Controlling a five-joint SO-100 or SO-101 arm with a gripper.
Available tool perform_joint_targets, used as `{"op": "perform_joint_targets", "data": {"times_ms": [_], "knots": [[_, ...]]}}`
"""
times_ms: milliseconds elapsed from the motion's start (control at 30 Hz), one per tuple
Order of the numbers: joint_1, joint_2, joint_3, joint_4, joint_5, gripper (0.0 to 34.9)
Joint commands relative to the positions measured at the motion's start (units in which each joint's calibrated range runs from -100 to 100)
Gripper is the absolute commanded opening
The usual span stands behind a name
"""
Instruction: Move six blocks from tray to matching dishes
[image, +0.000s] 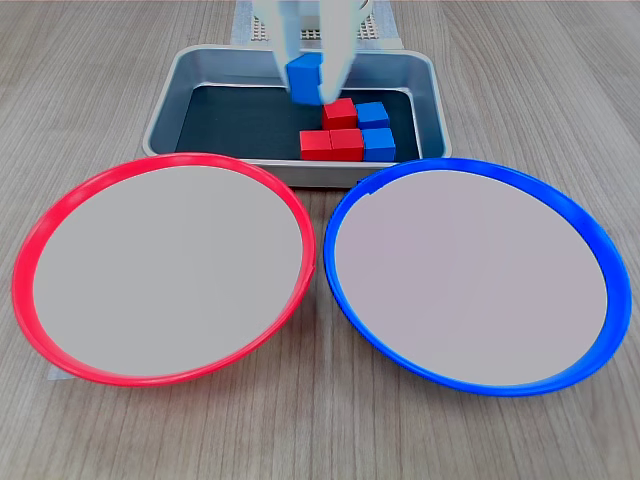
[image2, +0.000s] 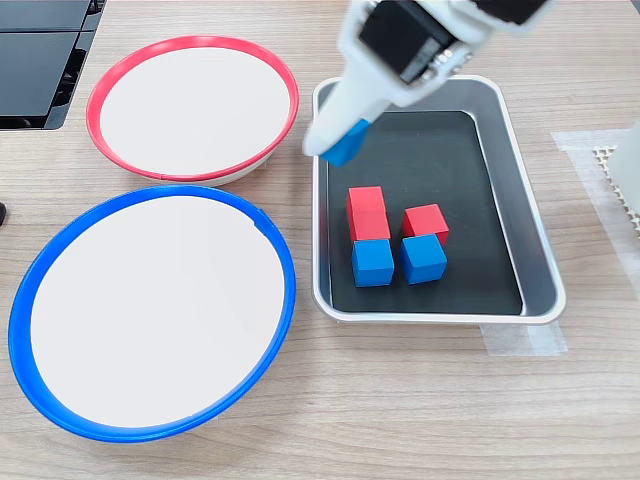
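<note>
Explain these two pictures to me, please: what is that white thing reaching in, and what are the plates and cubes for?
It is a small robot arm whose gripper pinches a blue block, lifted above a metal tray. Both pictures show one wooden table: the first exterior view faces the arm across the plates, the second exterior view looks down from above. In the tray lie three red blocks and two blue ones. Nearby sit a red-rimmed dish and a blue-rimmed dish, both empty.
</note>
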Motion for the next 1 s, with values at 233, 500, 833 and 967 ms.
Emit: {"op": "perform_joint_targets", "data": {"times_ms": [233, 500, 833, 967], "knots": [[-11.8, 38.1, -38.2, -11.2, -8.8, 10.8], [-8.3, 29.2, -29.0, -4.8, -6.0, 9.9], [8.7, 7.9, -6.8, 14.0, -2.3, 11.2], [9.1, 8.1, -2.3, 12.5, -2.5, 17.8]]}}
